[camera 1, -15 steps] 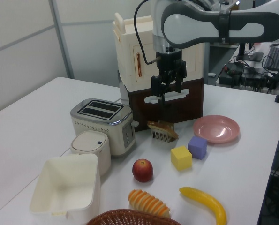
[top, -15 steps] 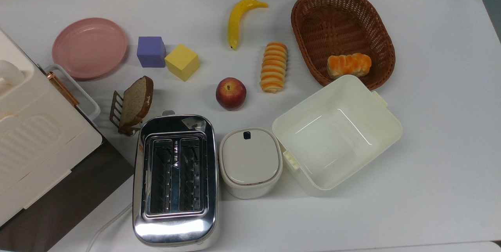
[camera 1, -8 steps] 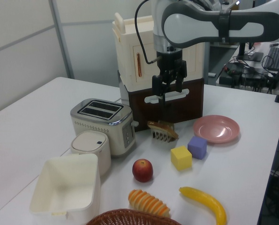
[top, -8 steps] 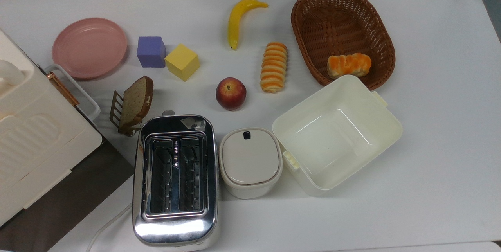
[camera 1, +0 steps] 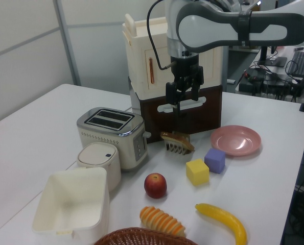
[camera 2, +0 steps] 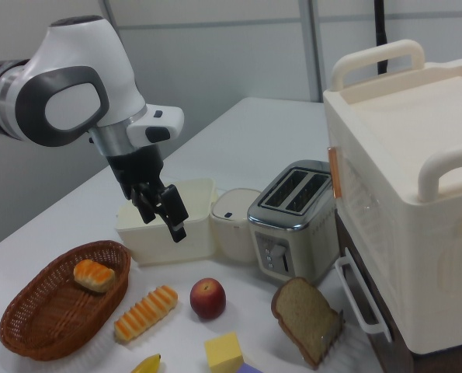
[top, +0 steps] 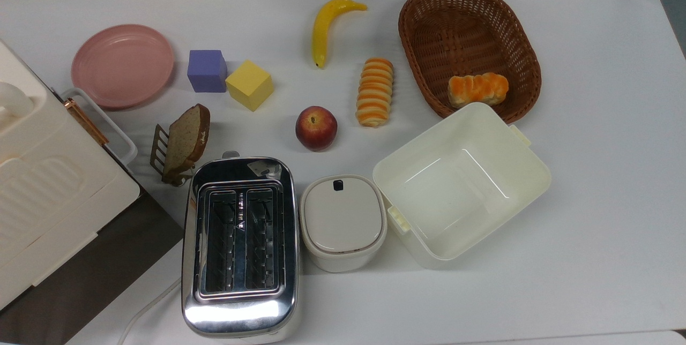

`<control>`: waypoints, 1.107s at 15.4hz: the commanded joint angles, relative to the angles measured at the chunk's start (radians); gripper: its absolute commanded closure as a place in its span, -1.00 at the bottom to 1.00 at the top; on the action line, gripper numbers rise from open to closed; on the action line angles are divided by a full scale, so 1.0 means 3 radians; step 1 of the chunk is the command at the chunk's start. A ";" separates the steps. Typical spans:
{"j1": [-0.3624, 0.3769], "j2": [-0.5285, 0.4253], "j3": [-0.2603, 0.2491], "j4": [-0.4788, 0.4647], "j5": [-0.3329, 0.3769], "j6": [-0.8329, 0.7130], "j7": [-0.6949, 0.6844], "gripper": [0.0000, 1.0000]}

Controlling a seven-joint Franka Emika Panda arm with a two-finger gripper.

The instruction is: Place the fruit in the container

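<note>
Red apple (camera 1: 155, 185) sits on the counter (camera 1: 34, 127), well below and forward of the raised gripper (camera 1: 184, 95), whose fingers hang parted and empty; tub (camera 1: 72, 206) lies farther off.

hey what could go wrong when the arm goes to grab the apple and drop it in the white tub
The apple is round, so it may roll or slip as the gripper, hanging open above the table, closes on it. A striped bread roll lies close beside it and could get bumped. The tub touches the lidded pot and the basket, so a low carry might clip them.
</note>
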 commanded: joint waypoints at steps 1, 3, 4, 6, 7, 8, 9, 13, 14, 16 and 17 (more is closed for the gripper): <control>0.0031 -0.0004 -0.0023 -0.0056 0.0078 0.0038 -0.0067 -1.00; 0.0036 -0.0004 -0.0023 -0.0072 0.0078 0.0038 -0.0062 -1.00; 0.0036 0.0006 -0.0023 -0.0072 0.0078 0.0043 -0.0057 -1.00; 0.0036 0.0113 -0.0003 -0.0051 0.0084 0.0048 0.0030 -1.00; 0.0046 0.0215 0.0027 -0.0056 0.0073 0.0058 0.0076 -1.00; 0.0062 0.0307 0.0088 -0.0056 0.0073 0.0104 0.0076 -1.00; 0.0067 0.0364 0.0140 -0.0067 0.0068 0.0220 0.0082 -1.00; 0.0159 0.0492 0.0150 -0.0362 0.0063 0.0859 0.0219 -1.00; 0.0184 0.0497 0.0150 -0.0464 0.0053 0.1043 0.0290 -1.00; 0.0266 0.0538 0.0145 -0.0603 0.0017 0.1259 0.0342 -1.00; 0.0272 0.0564 0.0145 -0.0614 0.0012 0.1295 0.0342 -1.00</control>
